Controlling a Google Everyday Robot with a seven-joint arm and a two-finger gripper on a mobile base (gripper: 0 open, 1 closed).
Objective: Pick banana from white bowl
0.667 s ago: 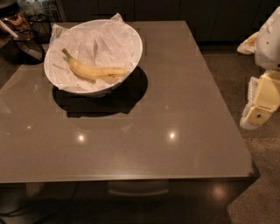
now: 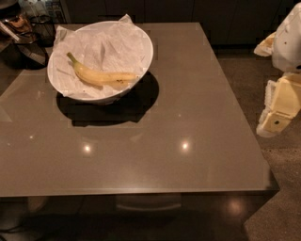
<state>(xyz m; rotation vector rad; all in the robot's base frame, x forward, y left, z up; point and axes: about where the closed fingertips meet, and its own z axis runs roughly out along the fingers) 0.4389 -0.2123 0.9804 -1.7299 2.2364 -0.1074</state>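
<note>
A yellow banana point(image 2: 101, 76) with a greenish stem lies curved inside the white bowl point(image 2: 146, 49), which is lined with crinkled white paper. The bowl stands at the far left of the grey-brown table point(image 2: 188, 117). My gripper point(image 2: 276, 115) shows as a cream-coloured part at the right edge of the view. It hangs beside the table's right edge, far from the bowl and touching nothing.
The table's right edge runs just left of my arm, with speckled floor point(image 2: 263, 61) beyond it. Dark cabinets point(image 2: 188, 9) stand behind the table. Cluttered dark objects point(image 2: 23, 28) sit at the far left, behind the bowl.
</note>
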